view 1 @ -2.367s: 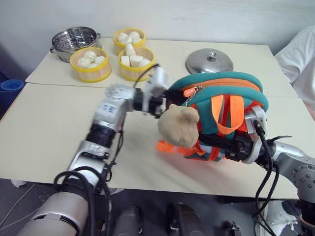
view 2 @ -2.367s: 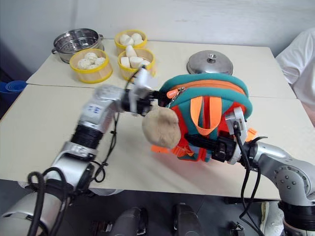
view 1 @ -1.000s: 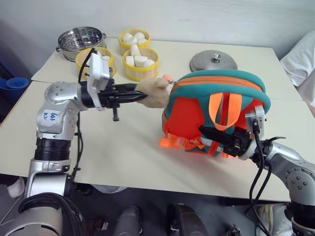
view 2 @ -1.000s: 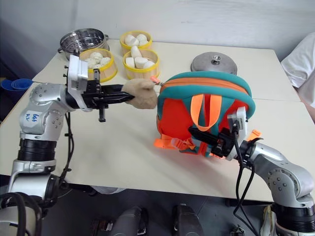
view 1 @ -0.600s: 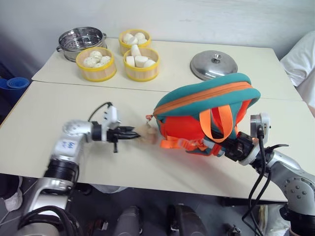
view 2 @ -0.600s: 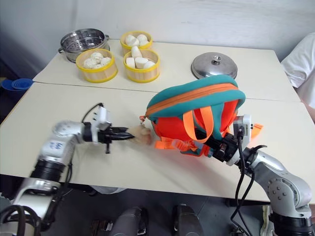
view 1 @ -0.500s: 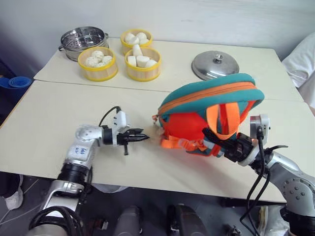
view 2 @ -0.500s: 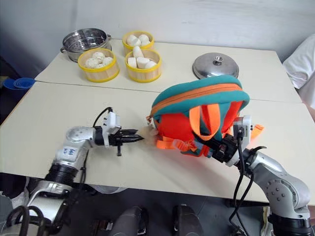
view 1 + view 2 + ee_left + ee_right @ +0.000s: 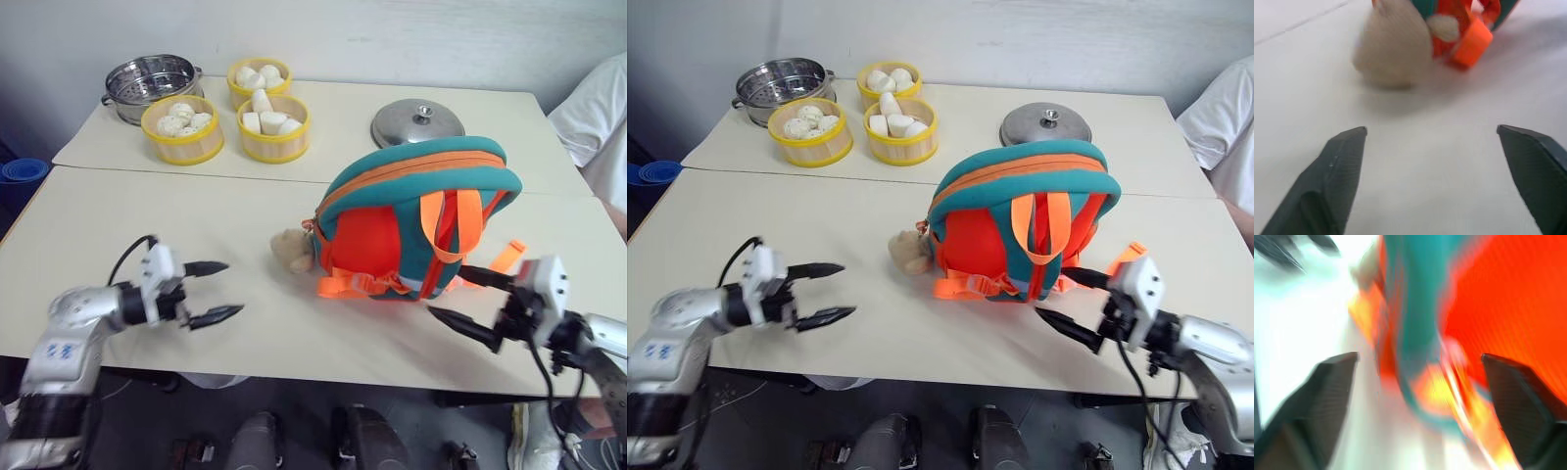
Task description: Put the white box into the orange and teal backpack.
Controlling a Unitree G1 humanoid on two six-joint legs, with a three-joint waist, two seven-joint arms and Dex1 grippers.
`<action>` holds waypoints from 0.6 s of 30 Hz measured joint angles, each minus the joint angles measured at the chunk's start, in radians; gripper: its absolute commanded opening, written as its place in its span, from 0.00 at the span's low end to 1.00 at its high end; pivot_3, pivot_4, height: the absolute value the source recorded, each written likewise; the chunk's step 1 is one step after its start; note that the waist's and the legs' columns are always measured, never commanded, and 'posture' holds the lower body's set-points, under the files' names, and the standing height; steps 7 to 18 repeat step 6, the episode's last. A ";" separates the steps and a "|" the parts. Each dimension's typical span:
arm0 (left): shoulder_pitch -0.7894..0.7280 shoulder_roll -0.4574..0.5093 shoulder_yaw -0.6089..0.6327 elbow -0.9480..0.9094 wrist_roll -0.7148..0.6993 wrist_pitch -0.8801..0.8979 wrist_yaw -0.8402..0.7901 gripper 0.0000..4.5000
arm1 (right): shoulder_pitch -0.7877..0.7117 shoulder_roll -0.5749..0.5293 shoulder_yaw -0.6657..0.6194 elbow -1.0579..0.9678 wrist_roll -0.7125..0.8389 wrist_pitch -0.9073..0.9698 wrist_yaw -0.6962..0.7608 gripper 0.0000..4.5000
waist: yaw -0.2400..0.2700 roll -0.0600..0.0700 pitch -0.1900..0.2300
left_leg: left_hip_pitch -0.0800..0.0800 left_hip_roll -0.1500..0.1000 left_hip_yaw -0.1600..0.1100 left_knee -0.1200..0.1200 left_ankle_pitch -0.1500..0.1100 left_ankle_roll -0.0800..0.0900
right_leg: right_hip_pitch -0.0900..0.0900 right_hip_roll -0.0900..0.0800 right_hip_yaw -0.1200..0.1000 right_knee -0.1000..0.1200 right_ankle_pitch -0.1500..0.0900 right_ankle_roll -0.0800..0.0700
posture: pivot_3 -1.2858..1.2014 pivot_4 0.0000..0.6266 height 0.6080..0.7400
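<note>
Orange and teal backpack point(image 9: 411, 220) stood upright on worktop point(image 9: 147, 215); left gripper point(image 9: 217, 291) and right gripper point(image 9: 453, 299) fingers spread apart, nothing held.

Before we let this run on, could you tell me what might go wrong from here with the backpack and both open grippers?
The orange and teal backpack stands upright by itself, so it may topple. The right gripper, open, sits close to the loose orange straps and could snag them. The left gripper, open, points toward the plush toy; a careless advance could push it and tug the backpack.
</note>
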 measured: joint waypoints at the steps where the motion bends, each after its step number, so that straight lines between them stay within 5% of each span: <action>1: 0.046 0.003 0.022 -0.011 0.014 -0.023 0.008 1.00 | 0.006 -0.015 -0.016 0.054 -0.027 -0.058 0.033 0.98 | 0.000 0.000 0.000 | 0.001 0.000 0.000 0.000 -0.001 0.000 | 0.001 0.000 0.000 -0.001 0.000 0.000 | 0.52 0.24 1.00; 6: 0.213 0.004 0.098 -0.055 0.042 -0.100 0.042 1.00 | -0.034 -0.049 -0.048 0.290 -0.135 -0.303 0.126 0.98 | 0.000 0.000 0.000 | 0.007 0.001 0.001 -0.002 -0.002 0.000 | 0.005 0.000 0.001 -0.001 0.000 -0.003 | 0.52 0.24 1.00; 18: 0.213 0.004 0.098 -0.055 0.042 -0.100 0.042 1.00 | -0.034 -0.049 -0.048 0.290 -0.135 -0.303 0.126 0.98 | 0.000 0.000 0.000 | 0.007 0.001 0.001 -0.002 -0.002 0.000 | 0.005 0.000 0.001 -0.001 0.000 -0.003 | 0.52 0.24 1.00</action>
